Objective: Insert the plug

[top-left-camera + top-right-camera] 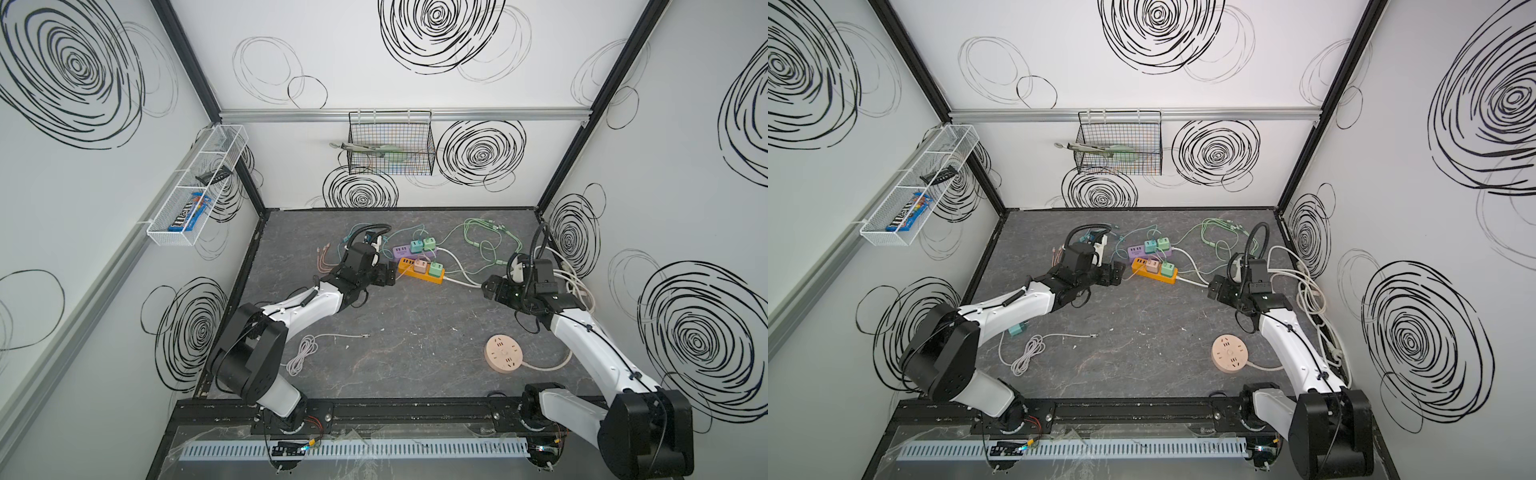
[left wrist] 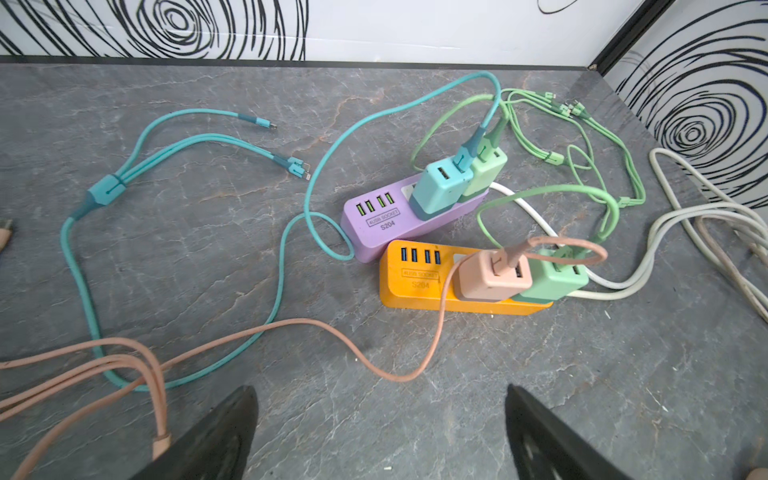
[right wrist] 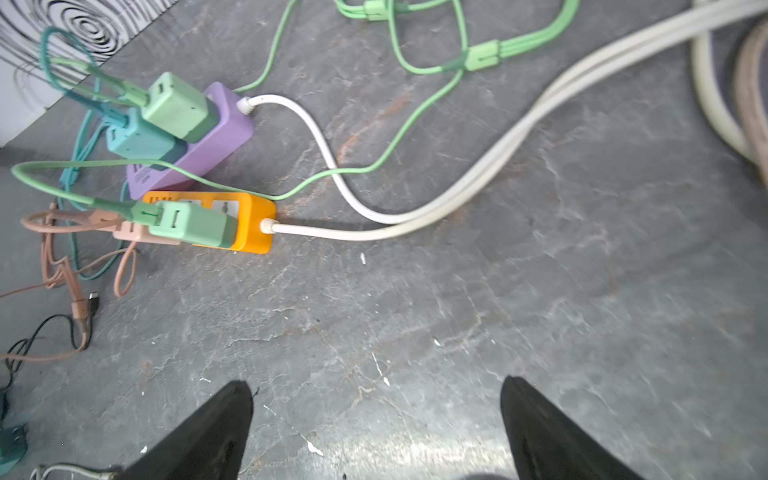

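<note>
An orange power strip (image 2: 419, 286) lies beside a purple power strip (image 2: 390, 224) at the table's far middle. A pink plug (image 2: 492, 276) and a green plug (image 2: 552, 282) stand seated in the orange strip. A teal plug (image 2: 440, 187) and another green plug (image 2: 484, 168) sit in the purple one. My left gripper (image 2: 380, 388) is open just left of the orange strip (image 1: 419, 272), holding nothing. My right gripper (image 3: 376, 382) is open over bare table to that strip's right, near its white cord (image 3: 332, 232). In both top views the left gripper (image 1: 390, 274) and right gripper (image 1: 488, 288) flank the strips.
A loose teal plug (image 1: 1017, 330) lies by the left arm. A round pink socket (image 1: 503, 353) sits at the front right, a coiled grey cable (image 1: 303, 353) at the front left. White cords (image 1: 573, 282) pile along the right wall. Teal, pink and green cables trail around the strips.
</note>
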